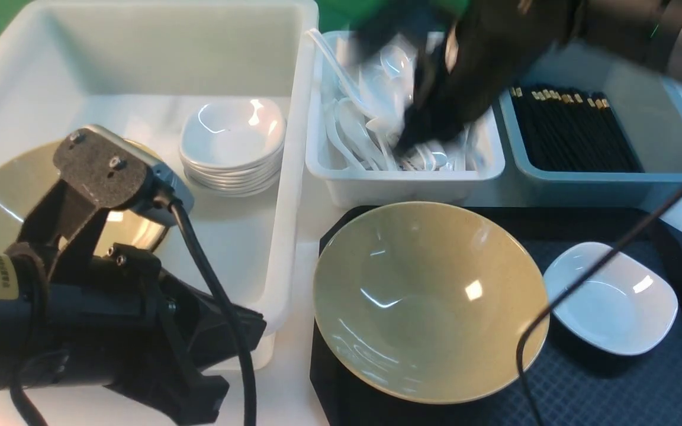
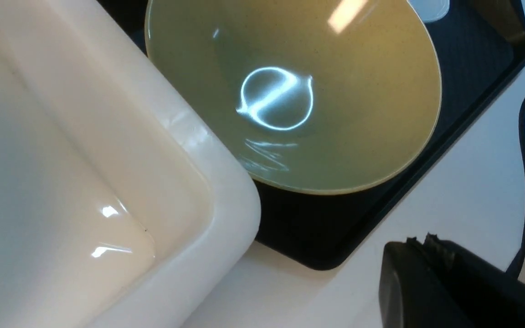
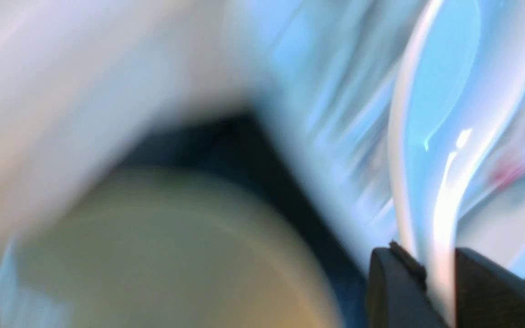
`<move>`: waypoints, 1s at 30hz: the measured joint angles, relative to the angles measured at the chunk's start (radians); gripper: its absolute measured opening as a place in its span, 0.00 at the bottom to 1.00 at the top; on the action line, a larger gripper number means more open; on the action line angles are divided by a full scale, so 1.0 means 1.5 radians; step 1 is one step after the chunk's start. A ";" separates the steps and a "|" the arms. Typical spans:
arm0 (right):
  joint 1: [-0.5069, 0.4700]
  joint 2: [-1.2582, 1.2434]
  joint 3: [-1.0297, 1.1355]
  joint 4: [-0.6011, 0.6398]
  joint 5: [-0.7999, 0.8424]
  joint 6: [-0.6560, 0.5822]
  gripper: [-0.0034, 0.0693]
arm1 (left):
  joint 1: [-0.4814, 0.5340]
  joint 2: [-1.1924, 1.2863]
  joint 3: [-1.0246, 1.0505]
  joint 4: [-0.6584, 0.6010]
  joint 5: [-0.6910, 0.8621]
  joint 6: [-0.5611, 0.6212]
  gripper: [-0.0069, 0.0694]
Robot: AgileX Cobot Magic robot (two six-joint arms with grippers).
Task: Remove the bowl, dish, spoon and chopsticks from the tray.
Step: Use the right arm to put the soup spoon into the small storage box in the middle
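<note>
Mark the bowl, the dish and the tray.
bowl [image 1: 430,302]: front view, inner wall near its centre.
dish [image 1: 622,307]: front view, middle of its hollow.
tray [image 1: 613,390]: front view, bare textured floor below the dish.

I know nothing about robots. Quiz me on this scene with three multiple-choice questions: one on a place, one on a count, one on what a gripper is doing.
1. Where do the black chopsticks lie?
A) on the tray
B) in the grey-blue tub
C) in the bowl

2. How many pieces of crockery stand on the tray?
A) one
B) two
C) four

3. What is the right gripper doing?
A) hanging open and empty
B) shut on a chopstick
C) shut on a white spoon

Answers:
1 B: the chopsticks fill the grey-blue tub behind the tray.
2 B: only the bowl and the dish stand on the tray.
3 C: the right wrist view shows the spoon's handle between the jaws.
</note>
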 joint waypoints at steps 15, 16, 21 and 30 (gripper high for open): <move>-0.108 0.132 -0.050 0.000 -0.310 0.235 0.71 | 0.000 0.059 -0.016 -0.034 -0.089 -0.079 0.08; -0.111 0.129 -0.060 0.000 -0.287 0.234 0.75 | 0.000 0.075 -0.027 -0.034 -0.086 -0.082 0.08; -0.114 0.081 -0.094 0.001 -0.115 0.130 0.84 | 0.000 0.159 -0.118 -0.012 -0.063 -0.090 0.09; -0.114 -0.125 -0.013 0.056 0.119 -0.076 0.72 | 0.000 0.385 -0.421 0.072 0.146 -0.091 0.35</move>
